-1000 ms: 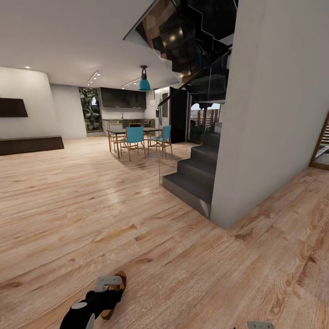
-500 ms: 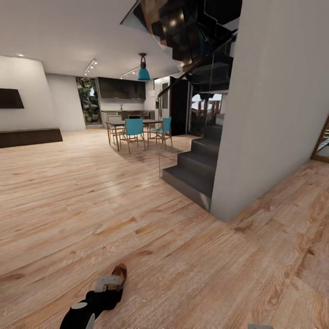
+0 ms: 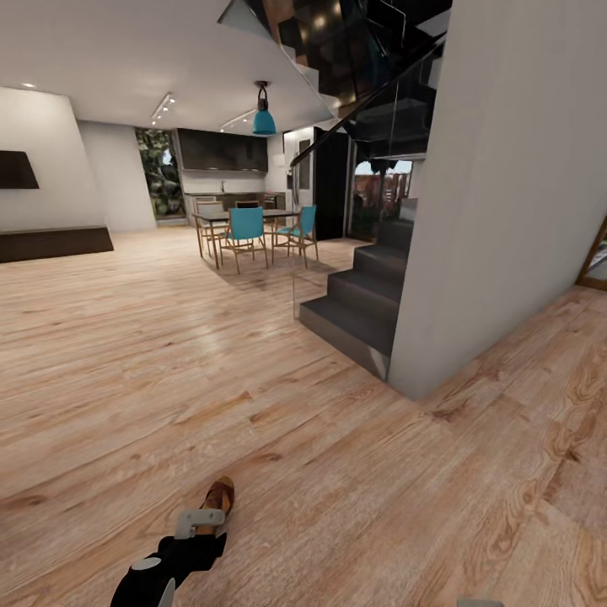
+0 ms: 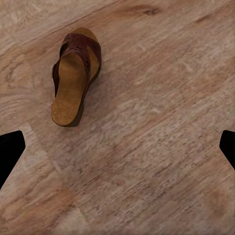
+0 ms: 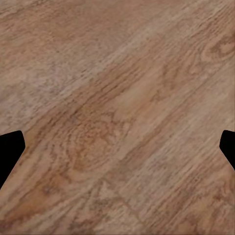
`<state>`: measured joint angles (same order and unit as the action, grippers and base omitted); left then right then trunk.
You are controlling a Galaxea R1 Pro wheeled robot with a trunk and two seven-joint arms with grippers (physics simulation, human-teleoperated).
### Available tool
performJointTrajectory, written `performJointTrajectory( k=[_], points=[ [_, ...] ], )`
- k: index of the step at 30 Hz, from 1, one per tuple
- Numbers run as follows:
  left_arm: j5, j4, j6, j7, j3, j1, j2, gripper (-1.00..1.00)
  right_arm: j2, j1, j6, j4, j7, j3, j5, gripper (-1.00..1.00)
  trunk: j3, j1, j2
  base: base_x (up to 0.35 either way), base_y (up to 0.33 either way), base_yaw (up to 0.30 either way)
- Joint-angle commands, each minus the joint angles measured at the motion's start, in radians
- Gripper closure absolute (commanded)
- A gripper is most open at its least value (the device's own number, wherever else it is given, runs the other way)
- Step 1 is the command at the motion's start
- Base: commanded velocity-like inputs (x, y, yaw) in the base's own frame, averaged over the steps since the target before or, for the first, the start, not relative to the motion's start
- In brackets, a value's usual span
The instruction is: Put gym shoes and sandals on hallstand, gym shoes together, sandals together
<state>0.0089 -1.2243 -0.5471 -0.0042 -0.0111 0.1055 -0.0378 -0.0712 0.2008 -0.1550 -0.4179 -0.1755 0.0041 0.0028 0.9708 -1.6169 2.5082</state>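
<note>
- One sandal [image 4: 75, 78] lies flat on the corridor floor [image 3: 337, 489], sole down, with its dark brown straps at one end and the tan footbed open at the other.
- In the head view the same sandal [image 3: 218, 496] shows just past the left gripper [image 3: 201, 520], near the lower edge of the picture; the gripper covers part of it there.
- The left gripper hangs above the floor on a black arm with a grey ring. In the left wrist view its two fingertips [image 4: 10, 149] are far apart at the two sides, so the jaws stand wide open with nothing between them. The sandal is ahead of the fingers and to one side, not between them.
- In the right wrist view the fingertips [image 5: 10, 147] of the right gripper [image 5: 117, 147] are also spread wide, jaws open and empty, over bare wood planks with a round knot in the grain.
- A small grey piece at the bottom edge of the head view is perhaps part of the right gripper, but too little of it shows to be sure.
- Further away a grey wall [image 3: 506, 185] stands at the right, with a dark staircase [image 3: 358, 303] and glass railing beside it.
- Behind that is a dining table [image 3: 223, 221] with teal chairs [image 3: 247, 229] under a teal hanging lamp [image 3: 264, 122], and a dark low bench [image 3: 52, 244] along the left wall.
</note>
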Motion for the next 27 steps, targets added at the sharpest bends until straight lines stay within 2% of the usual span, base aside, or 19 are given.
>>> performJointTrajectory(
  k=[1,18,19,20,23,27],
  points=[
    [0.001,-0.001,-0.005,0.000,-0.001,0.000,-0.001,-1.00,0.000,0.000,-0.003,0.001,-0.002,0.001,0.000,-1.00,0.001,0.000,0.000,0.000,0.000,0.000],
    [0.001,-0.003,0.014,0.000,-0.001,0.000,0.000,-1.00,0.002,0.000,-0.008,0.001,-0.002,0.002,0.000,-1.00,0.001,0.000,0.000,0.000,0.000,0.000],
    [-0.001,-0.006,0.102,0.001,-0.002,0.000,0.001,-1.00,0.001,0.000,-0.009,0.000,-0.005,0.000,0.000,-1.00,0.001,0.000,0.000,0.000,0.000,0.000],
    [-0.003,-0.008,0.140,0.003,-0.002,0.000,0.002,-1.00,0.000,0.000,-0.009,0.000,-0.007,-0.001,0.000,-1.00,0.001,0.000,0.000,0.000,0.000,0.000],
    [-0.006,-0.006,0.190,0.013,-0.005,0.000,0.002,-1.00,-0.001,0.000,-0.007,0.000,-0.009,-0.001,0.001,-1.00,0.001,0.000,0.000,0.000,0.000,0.000],
    [-0.006,-0.001,0.202,0.020,-0.004,0.000,0.002,-1.00,0.000,0.001,-0.005,0.003,-0.010,0.000,0.000,-1.00,0.001,0.000,0.000,0.000,0.000,0.000]
  ],
)
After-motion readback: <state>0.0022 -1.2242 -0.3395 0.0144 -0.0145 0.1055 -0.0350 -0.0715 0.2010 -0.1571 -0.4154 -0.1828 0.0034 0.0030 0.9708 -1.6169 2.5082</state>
